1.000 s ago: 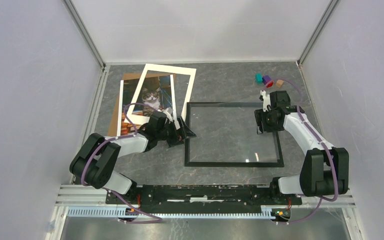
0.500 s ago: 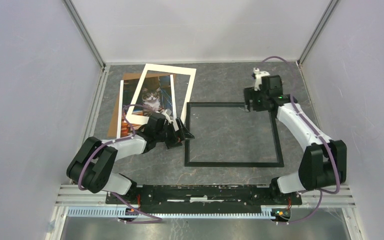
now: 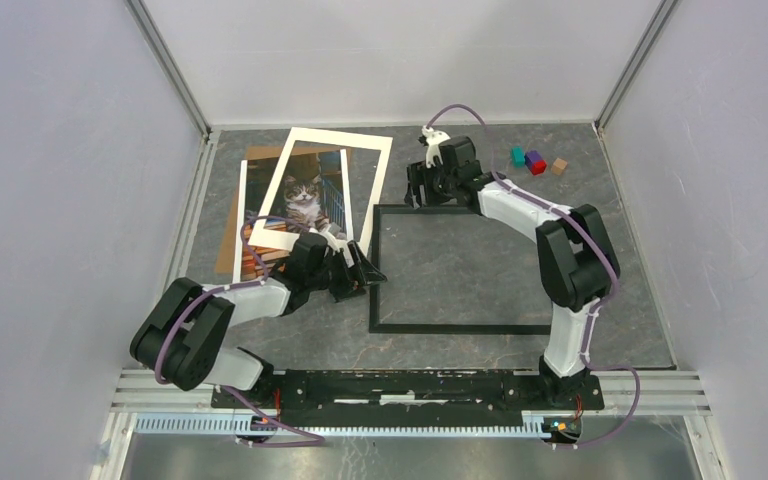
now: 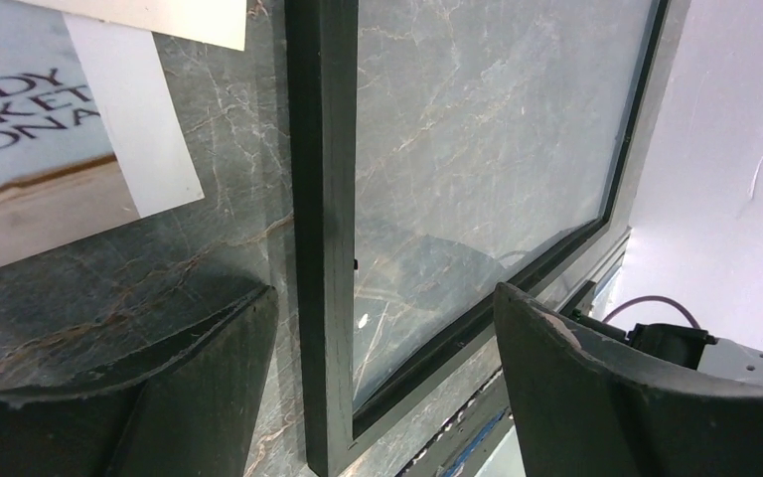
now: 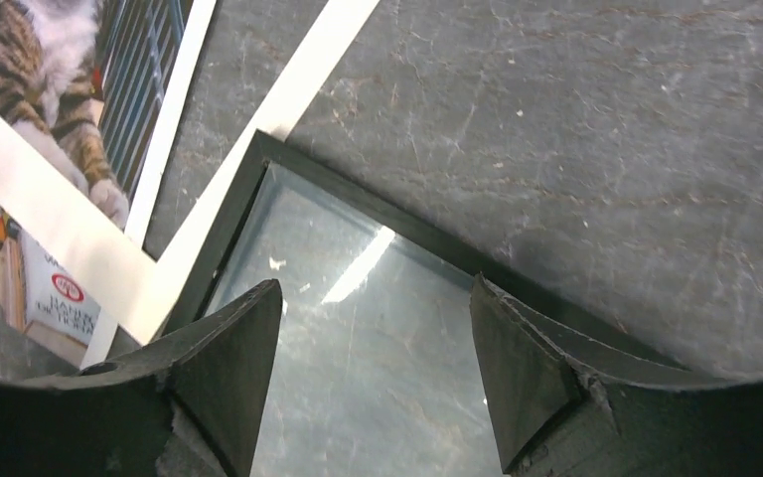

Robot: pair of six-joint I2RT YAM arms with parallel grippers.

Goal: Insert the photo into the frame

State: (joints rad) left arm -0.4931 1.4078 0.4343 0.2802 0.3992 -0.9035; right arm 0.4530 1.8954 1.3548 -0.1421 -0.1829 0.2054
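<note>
Right gripper (image 3: 425,192) swung across from the frame's right side to its far-left corner. Its jaws are apart and empty above that corner. Left gripper (image 4: 382,298) is likewise apart with the frame (image 3: 460,328) left rail between its fingers, nothing clamped. Photo (image 3: 305,195) lies left of frame, under white mat (image 3: 378,165). Risk: nudging the rail shoves frame into mat, skewing photo.

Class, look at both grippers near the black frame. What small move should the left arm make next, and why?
Probably lower the left gripper and close on the frame's left rail. Its open jaws already straddle that rail, while the right gripper hangs open over the far-left corner, and the photo lies apart under the white mat.
</note>
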